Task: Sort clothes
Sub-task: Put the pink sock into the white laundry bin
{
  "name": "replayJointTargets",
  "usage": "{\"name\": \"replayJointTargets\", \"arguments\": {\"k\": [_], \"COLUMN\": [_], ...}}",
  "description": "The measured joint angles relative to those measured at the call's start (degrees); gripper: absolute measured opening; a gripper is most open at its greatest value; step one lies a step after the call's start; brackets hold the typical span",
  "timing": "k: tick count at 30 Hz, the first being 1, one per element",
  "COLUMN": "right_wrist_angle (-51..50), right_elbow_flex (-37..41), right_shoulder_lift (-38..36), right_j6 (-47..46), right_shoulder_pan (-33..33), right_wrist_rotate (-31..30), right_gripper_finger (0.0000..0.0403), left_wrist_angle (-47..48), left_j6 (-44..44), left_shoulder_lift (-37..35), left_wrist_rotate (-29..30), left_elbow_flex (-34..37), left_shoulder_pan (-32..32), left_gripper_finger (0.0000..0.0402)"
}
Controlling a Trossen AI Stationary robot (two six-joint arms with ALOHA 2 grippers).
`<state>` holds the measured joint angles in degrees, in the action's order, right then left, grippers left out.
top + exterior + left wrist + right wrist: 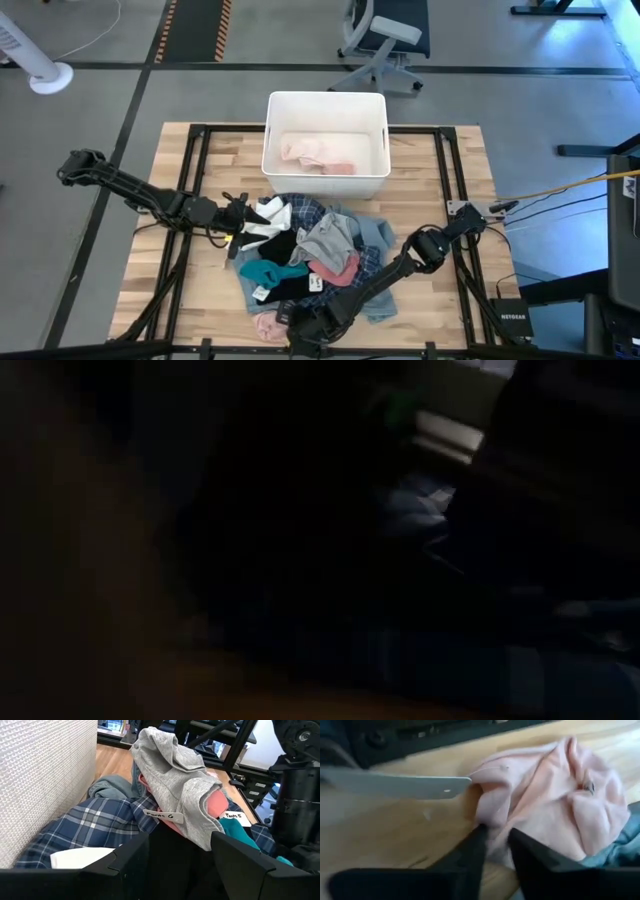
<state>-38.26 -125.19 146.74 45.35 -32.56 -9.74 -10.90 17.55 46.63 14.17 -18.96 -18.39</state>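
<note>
The clothes [305,255] lie in a heap on the wooden table: blue plaid shirt [95,827], grey piece [175,780], teal piece [262,272], black, white and pink pieces. My left gripper [240,228] is at the heap's left edge. It is open, with its fingers on either side of a black piece [180,865]. My right gripper [292,322] is at the heap's near edge, closing on a pale pink garment [560,805] that lies on the table. The low view is dark and shows little. My right gripper is closing on the pale pink garment's bunched edge [492,820] with its two fingers, at the side nearest a white tag [395,785]. The fingers come low along the table top. The garment lies slack on the wood, not lifted.
A white plastic bin [325,182] stands behind the heap with a pink garment [318,155] in it. Black frame bars run along the table's edges. Bare wood shows left and right of the heap. An office chair [385,35] and a fan [40,60] stand on the floor beyond.
</note>
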Motion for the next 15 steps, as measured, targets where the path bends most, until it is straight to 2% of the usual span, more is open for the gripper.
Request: {"name": "replayJointTargets", "arguments": {"k": [3,5,8,15], "right_wrist_angle": [-1.1,-1.4,-2.6,-4.0], "right_elbow_flex": [0.1,0.2,0.3,0.4], "right_shoulder_lift": [0.0,0.0,-0.4,-6.6], "right_j6": [0.0,-0.1,-1.5,-2.2], "right_shoulder_pan": [0.4,0.6,0.7,0.7], "right_wrist_rotate": [0.0,-1.2,-3.6,-3.8], "right_gripper_finger": [0.0034,0.0012,0.002,0.0009], "left_wrist_angle": [0.0,0.0,0.1,1.9], "left_j6": [-0.2,0.0,0.2,0.3], "left_shoulder_lift": [0.0,0.0,0.0,0.0], "left_wrist_rotate": [0.0,0.0,0.0,0.0], "left_elbow_flex": [0.0,0.0,0.0,0.0], "left_shoulder_pan": [0.0,0.0,0.0,0.0], "left_gripper_finger": [0.021,0.021,0.021,0.021]}}
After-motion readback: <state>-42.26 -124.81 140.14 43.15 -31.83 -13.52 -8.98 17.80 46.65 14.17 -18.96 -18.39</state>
